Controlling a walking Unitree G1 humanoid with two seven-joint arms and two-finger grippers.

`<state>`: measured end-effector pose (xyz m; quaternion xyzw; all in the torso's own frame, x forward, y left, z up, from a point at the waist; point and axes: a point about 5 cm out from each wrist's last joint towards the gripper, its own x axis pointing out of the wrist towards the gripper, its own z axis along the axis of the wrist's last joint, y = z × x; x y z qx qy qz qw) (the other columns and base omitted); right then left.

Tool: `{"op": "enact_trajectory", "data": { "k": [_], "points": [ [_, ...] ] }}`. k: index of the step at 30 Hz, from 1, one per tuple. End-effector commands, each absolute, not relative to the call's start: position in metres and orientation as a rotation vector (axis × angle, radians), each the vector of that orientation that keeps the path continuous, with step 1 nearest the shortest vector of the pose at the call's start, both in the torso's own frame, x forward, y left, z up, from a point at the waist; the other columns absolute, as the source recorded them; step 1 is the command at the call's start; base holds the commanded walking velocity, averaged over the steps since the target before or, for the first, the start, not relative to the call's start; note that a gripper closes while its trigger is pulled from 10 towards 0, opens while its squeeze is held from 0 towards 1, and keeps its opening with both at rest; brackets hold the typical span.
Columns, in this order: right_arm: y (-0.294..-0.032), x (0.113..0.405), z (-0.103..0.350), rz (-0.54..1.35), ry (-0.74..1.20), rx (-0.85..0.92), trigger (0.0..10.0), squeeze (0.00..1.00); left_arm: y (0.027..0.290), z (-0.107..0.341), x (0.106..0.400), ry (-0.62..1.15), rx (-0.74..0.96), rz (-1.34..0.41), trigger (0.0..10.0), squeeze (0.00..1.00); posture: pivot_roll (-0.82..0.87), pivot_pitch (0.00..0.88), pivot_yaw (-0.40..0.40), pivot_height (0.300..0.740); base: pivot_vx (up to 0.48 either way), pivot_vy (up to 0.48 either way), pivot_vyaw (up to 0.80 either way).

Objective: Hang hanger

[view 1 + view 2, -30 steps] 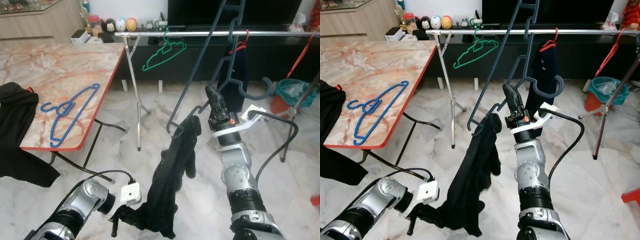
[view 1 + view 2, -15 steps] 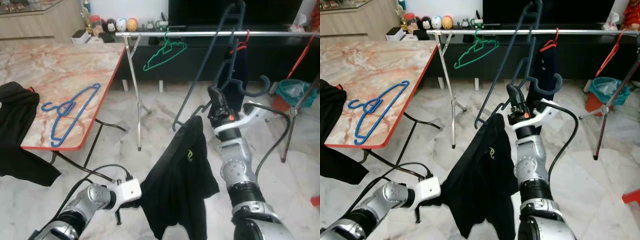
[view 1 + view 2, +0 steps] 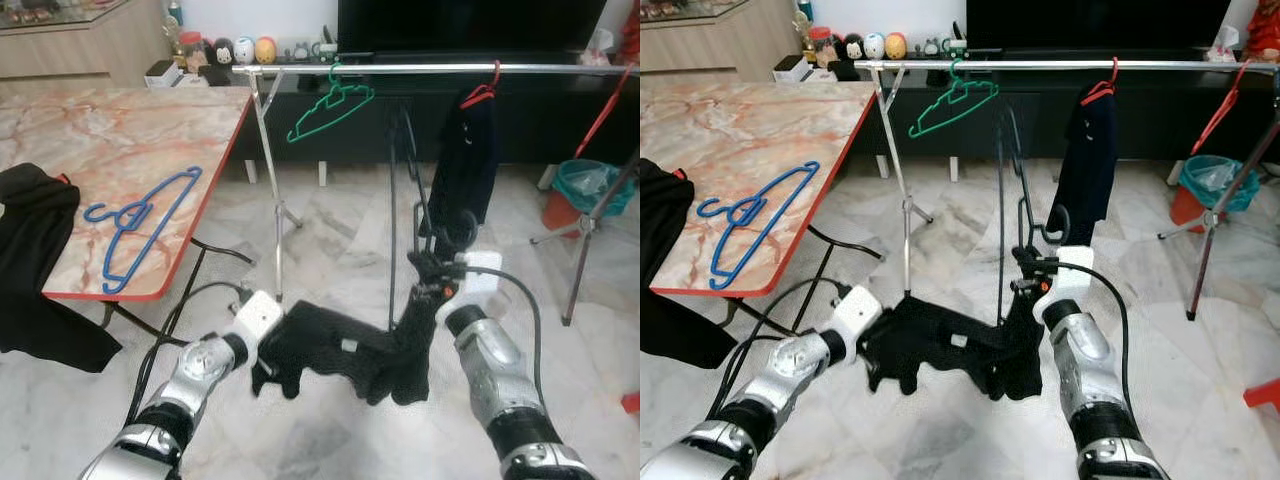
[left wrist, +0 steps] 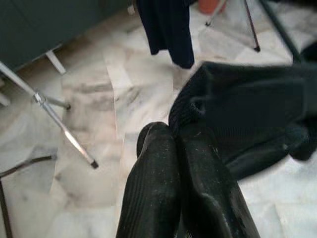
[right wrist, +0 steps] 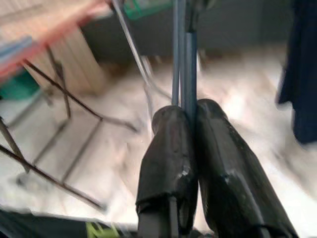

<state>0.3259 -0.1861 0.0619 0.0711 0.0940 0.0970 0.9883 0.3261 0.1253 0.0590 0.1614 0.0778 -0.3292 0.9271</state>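
On the bench at far left a blue hanger lies flat beside a dark cloth draped over its edge; I am handling neither. My left claw is high over the floor, fingers pressed together on one end of the black garment, as the left wrist view confirms. The garment sags in a band across to my right claw, whose fingers are clamped on the thin bars of the dark hanger. That hanger stands nearly upright, below the rail, and I judge its hook has not yet caught. On the rail a green hanger and a red hanger carrying a dark garment already hang. Status: garment and hanger are gripped; raising the hook onto the rail between those two and releasing both claws remains.
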Motion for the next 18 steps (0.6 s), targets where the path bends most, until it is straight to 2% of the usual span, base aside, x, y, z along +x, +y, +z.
{"op": "enact_trajectory", "data": {
  "k": [1,2,7,11,18],
  "points": [
    [-0.188,0.32,0.046,0.167,0.312,0.131,10.0,0.0,0.131,0.06,0.328,0.153,0.318,-0.648,10.0,0.0,-0.01,0.0,0.054,0.74,0.0,0.0,0.0],
    [-0.189,0.315,0.034,0.152,0.413,0.125,10.0,0.0,0.13,0.061,0.328,0.146,0.312,-0.649,10.0,0.0,-0.01,0.0,0.054,0.74,0.0,0.0,0.0],
    [-0.182,0.312,0.03,0.188,0.446,0.175,10.0,0.0,0.128,0.062,0.328,0.139,0.301,-0.655,10.0,0.0,-0.01,0.0,0.054,0.74,0.0,0.0,0.0],
    [-0.177,0.308,0.022,0.233,0.528,0.119,10.0,0.0,0.127,0.062,0.328,0.133,0.291,-0.677,10.0,0.0,-0.01,0.0,0.056,0.74,0.0,0.0,0.0],
    [-0.182,0.311,0.025,0.175,0.491,0.054,10.0,0.0,0.124,0.063,0.327,0.136,0.263,-0.74,10.0,0.0,-0.01,0.0,0.057,0.74,0.0,0.0,0.0]
  ]
}}
